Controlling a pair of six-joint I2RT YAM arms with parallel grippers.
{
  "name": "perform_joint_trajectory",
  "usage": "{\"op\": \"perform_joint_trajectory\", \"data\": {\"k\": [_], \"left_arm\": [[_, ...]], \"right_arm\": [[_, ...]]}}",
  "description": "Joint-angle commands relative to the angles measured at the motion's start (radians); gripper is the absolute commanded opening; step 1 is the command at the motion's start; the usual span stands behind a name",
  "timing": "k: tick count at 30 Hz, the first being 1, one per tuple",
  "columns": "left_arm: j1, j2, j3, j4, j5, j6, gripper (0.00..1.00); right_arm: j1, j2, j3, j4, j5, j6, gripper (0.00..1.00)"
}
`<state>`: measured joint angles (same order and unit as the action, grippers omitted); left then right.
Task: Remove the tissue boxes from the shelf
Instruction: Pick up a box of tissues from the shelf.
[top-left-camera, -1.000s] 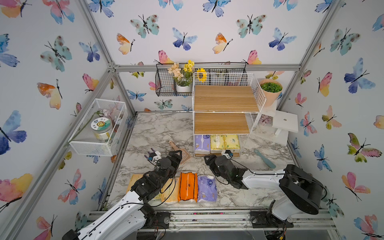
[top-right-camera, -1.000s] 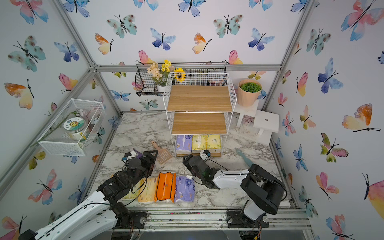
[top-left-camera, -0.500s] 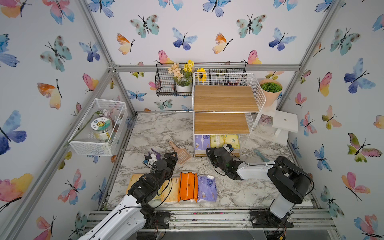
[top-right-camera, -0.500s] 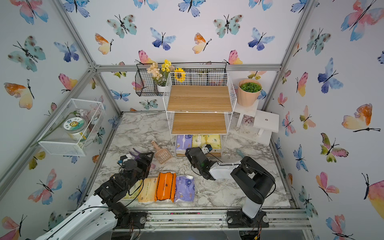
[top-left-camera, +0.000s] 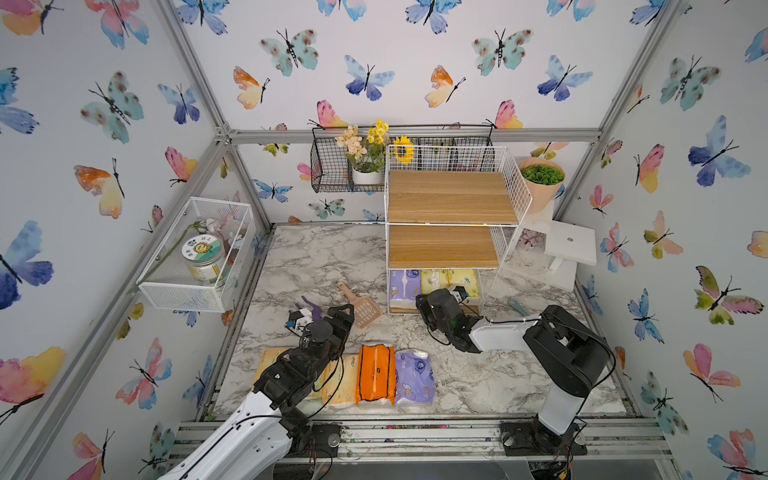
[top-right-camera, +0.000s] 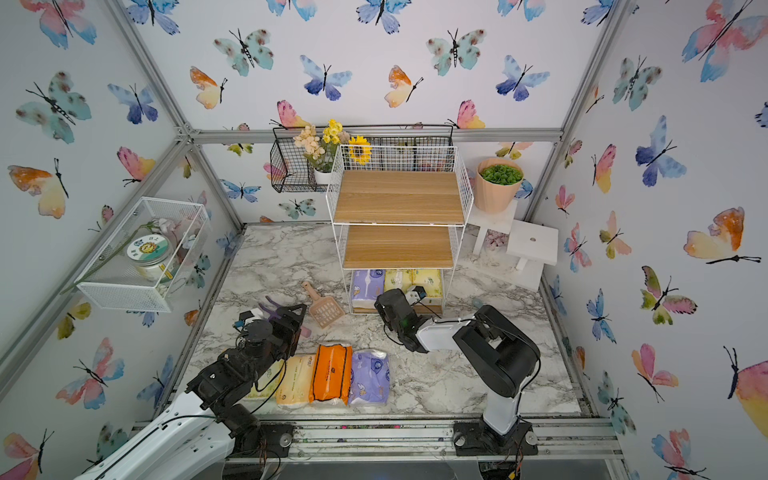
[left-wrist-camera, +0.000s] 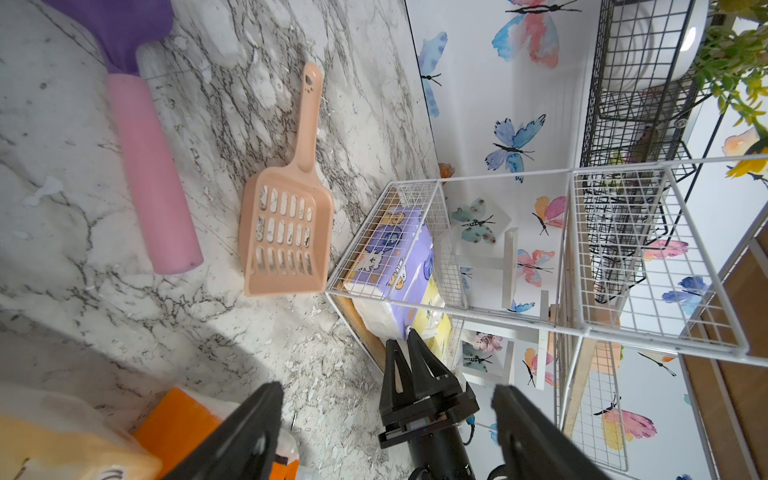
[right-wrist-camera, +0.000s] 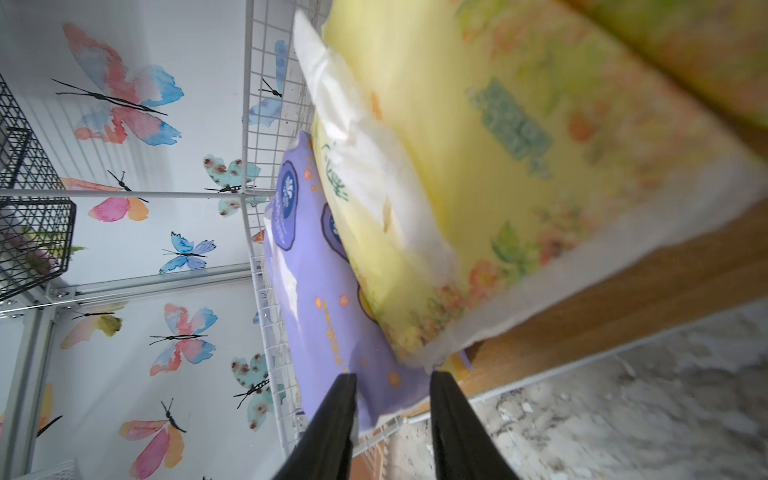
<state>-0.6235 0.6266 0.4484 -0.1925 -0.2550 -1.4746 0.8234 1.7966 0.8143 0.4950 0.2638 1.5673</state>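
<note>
Starting at the front edge, we see peach packs (top-left-camera: 343, 380), orange pack (top-left-camera: 376, 372) and front lilac pack (top-left-camera: 415, 376) lying side by side on the table (top-left-camera: 490, 374), touching. The peach ones are partly under the left arm. Left gripper (top-left-camera: 341, 311) hangs just past that row, jaws wide apart, holding nothing, with the scoop (top-left-camera: 362, 306) just beside it. Further back, right gripper (right-wrist-camera: 395, 377) sits at the bottom tier of the shelf (top-left-camera: 453, 199), jaws narrowly apart, tips at the corner of the shelf lilac pack. They don't pinch it yet. That tier holds shelf lilac pack (top-left-camera: 404, 284), the middle yellow one and a second yellow pack (top-left-camera: 463, 277) in a row.
</note>
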Motion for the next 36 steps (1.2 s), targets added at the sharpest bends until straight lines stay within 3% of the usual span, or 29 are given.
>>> {"op": "perform_joint_trajectory", "data": {"k": [1, 19, 28, 36], "left_arm": [[0.005, -0.001, 0.008, -0.019, 0.027, 0.014, 0.84], [0.006, 0.026, 0.012, -0.006, 0.060, 0.014, 0.84], [0.006, 0.116, -0.004, 0.092, 0.168, 0.011, 0.84], [0.005, 0.234, -0.006, 0.183, 0.261, 0.034, 0.80]], "right_arm": [[-0.004, 0.025, 0.026, 0.000, -0.019, -0.006, 0.32], [-0.013, -0.060, -0.015, 0.041, -0.144, -0.081, 0.04], [-0.028, -0.161, -0.127, 0.097, -0.270, -0.108, 0.03], [-0.035, -0.255, -0.198, 0.027, -0.351, -0.183, 0.03]]}}
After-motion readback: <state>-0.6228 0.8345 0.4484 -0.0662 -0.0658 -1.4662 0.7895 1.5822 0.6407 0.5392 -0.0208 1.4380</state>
